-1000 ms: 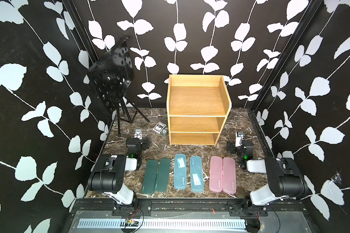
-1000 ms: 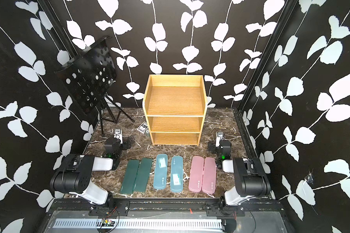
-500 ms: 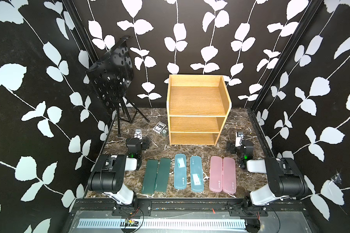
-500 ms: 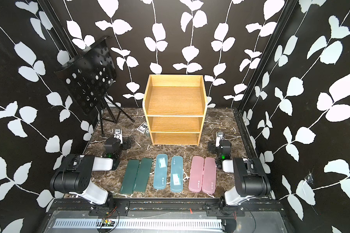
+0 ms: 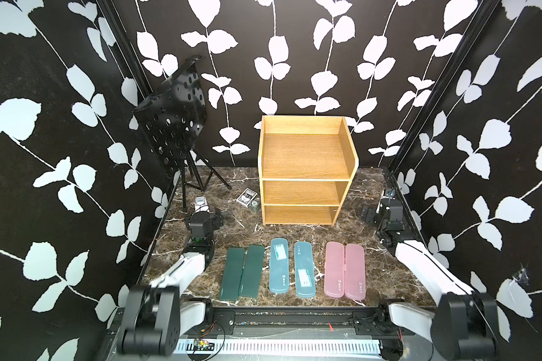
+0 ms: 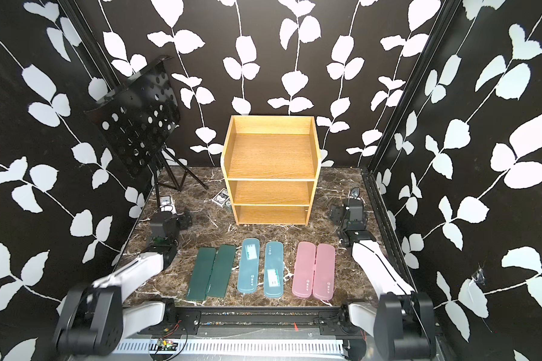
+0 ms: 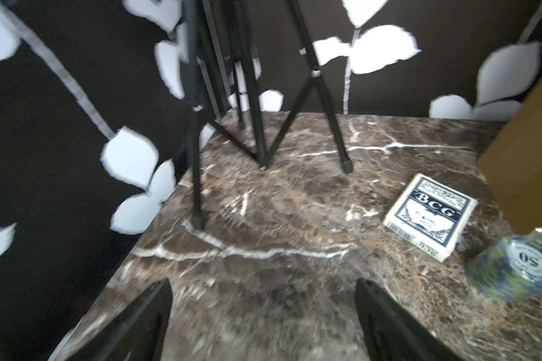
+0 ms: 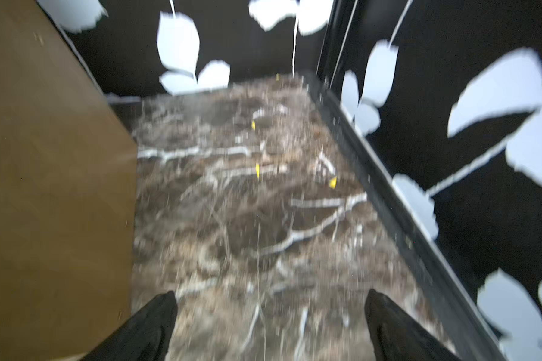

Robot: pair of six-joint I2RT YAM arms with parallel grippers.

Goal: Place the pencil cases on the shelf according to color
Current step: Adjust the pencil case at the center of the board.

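At far left, my left gripper (image 7: 263,287) hangs over the marble tabletop (image 5: 373,193), jaws spread, holding nothing. Along the front edge lie two dark green pencil cases (image 5: 251,270), then two translucent blue cases (image 5: 279,265), then two pink cases (image 5: 334,268), all flat. Behind them the shelf (image 5: 304,156) shows three bare tiers. At far right, my right gripper (image 8: 271,295) is likewise spread and empty. I judge nothing is sorted yet; all six are left to place.
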